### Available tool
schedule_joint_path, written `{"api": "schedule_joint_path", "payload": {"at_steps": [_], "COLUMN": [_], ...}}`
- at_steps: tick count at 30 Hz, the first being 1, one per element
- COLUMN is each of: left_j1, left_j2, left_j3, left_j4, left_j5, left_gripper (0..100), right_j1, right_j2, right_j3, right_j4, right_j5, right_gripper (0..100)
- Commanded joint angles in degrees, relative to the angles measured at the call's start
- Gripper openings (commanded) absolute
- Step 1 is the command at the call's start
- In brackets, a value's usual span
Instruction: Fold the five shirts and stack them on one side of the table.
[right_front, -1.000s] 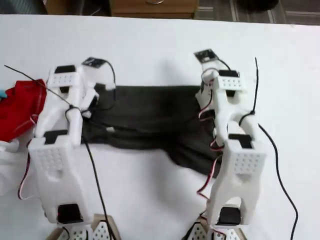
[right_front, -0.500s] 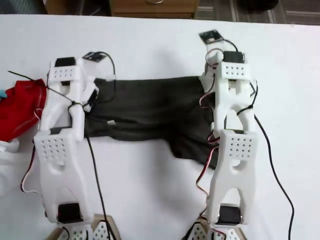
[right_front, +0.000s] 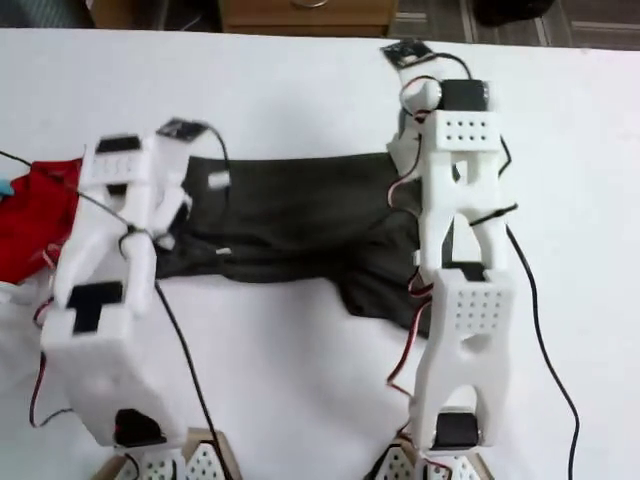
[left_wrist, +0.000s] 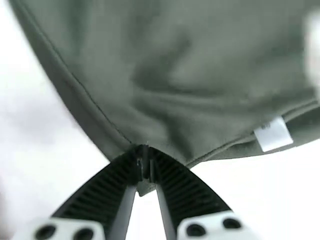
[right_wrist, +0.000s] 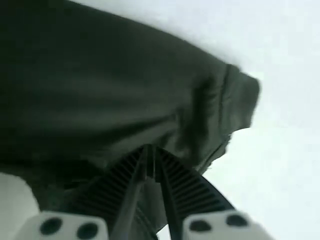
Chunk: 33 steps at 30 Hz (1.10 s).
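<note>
From above we see the dark shirt spread on the white table between both arms, with a red shirt beside the left arm. The wrist views add the grips. The left gripper pinches the dark shirt's hem edge, and the right gripper seems closed over the shirt by the sleeve, holding nothing.

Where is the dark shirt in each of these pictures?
High view: dark shirt across the middle of the white table.
Left wrist view: shirt corner pinched in the left pincer.
Right wrist view: shirt edge under the right pincer.
Shared landmark: the shirt's white tag, high and left wrist views.
</note>
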Motion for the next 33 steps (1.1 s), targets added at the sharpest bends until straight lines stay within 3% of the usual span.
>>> {"api": "schedule_joint_path", "payload": {"at_steps": [1,9,17,22,25,33], "left_j1": [-0.6,-0.9,-0.6,-0.4,-0.4,-0.6], "left_j2": [-9.8,-11.6,-11.4,-11.3,-11.7,-11.6], "left_j3": [15.1,25.6,26.2,26.7,28.1,28.0], "left_j4": [-10.5,-19.6,-19.9,-21.2,-22.9,-22.9], "left_j5": [-1.1,-0.9,-0.8,4.7,7.4,7.6], "left_gripper": [3,3,3,3,3,3], "right_j1": [-2.4,-4.4,-5.1,-5.1,-5.5,-11.2], "right_j2": [-9.5,-24.9,-43.9,-43.8,-44.2,-55.3], "right_j3": [6.6,31.5,73.2,85.3,86.8,86.4], "right_j4": [0.0,-8.5,-33.1,-44.2,-43.4,-29.8], "right_j5": [0.0,0.0,0.4,0.0,0.0,0.5], "right_gripper": [1.9,1.9,1.9,1.9,1.9,1.9]}}
